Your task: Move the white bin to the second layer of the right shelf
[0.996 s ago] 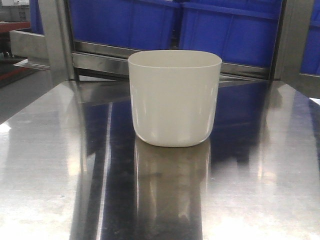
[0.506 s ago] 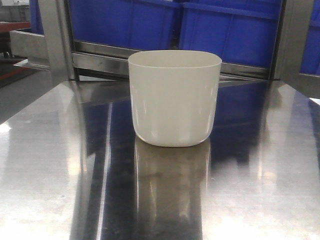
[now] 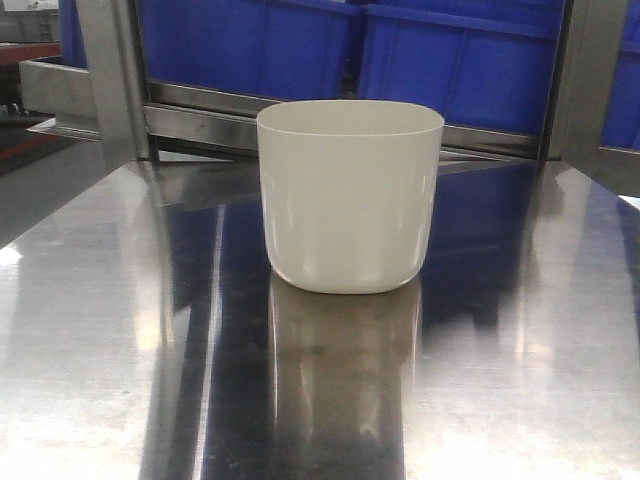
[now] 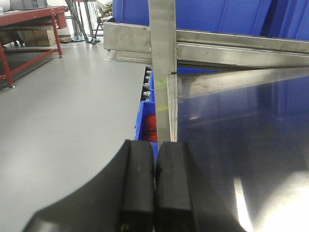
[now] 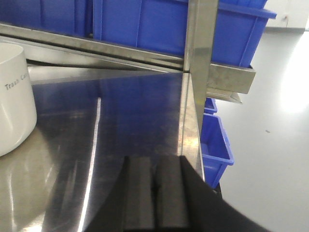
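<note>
Front view: white bin (image 3: 350,195) upright mid steel deck (image 3: 100,330), blue crates (image 3: 450,50) behind. Left wrist: left gripper (image 4: 154,188) pads pressed together, nothing between. Right wrist: right gripper (image 5: 155,198) same; bin at left edge, lettering "Trash Ca", rest cut off.

Left hand (image 4: 154,186), right hand (image 5: 155,193): fingers pressed together.

On my left wrist feed, the left gripper (image 4: 154,152) shows as two matte black, blocky plastic fingers (image 4: 137,183) with softly rounded top edges, backed by a smooth black shell that curves off to one side. The right gripper (image 5: 154,166) looks the same: twin black slab fingers, a thin seam between them, and a curved black housing.
</note>
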You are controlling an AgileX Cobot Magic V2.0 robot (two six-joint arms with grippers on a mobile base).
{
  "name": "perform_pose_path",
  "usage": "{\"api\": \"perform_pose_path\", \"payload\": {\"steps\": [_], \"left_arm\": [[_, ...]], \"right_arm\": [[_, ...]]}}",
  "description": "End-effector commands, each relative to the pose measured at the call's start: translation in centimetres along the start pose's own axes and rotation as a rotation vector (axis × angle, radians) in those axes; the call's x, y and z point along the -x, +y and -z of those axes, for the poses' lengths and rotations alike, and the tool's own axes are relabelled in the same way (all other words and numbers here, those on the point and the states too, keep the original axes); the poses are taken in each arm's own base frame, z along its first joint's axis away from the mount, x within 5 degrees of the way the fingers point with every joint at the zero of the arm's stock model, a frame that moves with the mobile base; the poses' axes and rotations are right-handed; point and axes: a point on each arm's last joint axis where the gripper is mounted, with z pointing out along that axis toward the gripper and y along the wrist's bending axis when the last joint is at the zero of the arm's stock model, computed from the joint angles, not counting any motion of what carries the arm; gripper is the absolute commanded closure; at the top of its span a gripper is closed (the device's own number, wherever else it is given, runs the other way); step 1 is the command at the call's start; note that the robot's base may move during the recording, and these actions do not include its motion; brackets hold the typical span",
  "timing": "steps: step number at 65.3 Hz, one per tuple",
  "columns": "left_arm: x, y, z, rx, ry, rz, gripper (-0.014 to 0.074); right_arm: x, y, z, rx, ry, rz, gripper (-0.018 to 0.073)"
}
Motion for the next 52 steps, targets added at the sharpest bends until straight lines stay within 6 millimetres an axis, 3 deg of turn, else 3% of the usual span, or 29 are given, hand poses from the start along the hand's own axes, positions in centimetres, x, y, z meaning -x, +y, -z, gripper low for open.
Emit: {"api": "perform_pose_path", "payload": {"steps": [1,22,33,45,52], "left_arm": [[-0.4,0.0,-0.1,-0.002,-0.065,0.011,0.0512],[-0.4,0.0,-0.1,-0.002,-0.065,0.011,0.0512],[-0.4,0.0,-0.1,-0.002,-0.065,0.011,0.0512],[-0.4,0.0,-0.1,-0.002,-0.065,0.011,0.0512],[-0.4,0.0,-0.1,-0.002,-0.065,0.011,0.0512]], "right_arm": [[2.9,0.0,0.0,-0.012,-0.072,0.009,0.0508],[8.2,-0.1,-3.2,-0.022,0.102,0.093,0.0508],[10.2,0.2,-5.9,-0.009,0.176,-0.002,0.0508],[10.7,1.9,-8.9,0.053,0.308,-0.126,0.0505],[10.3,3.4,-10.9,0.074,0.415,-0.142,0.0443]]}}
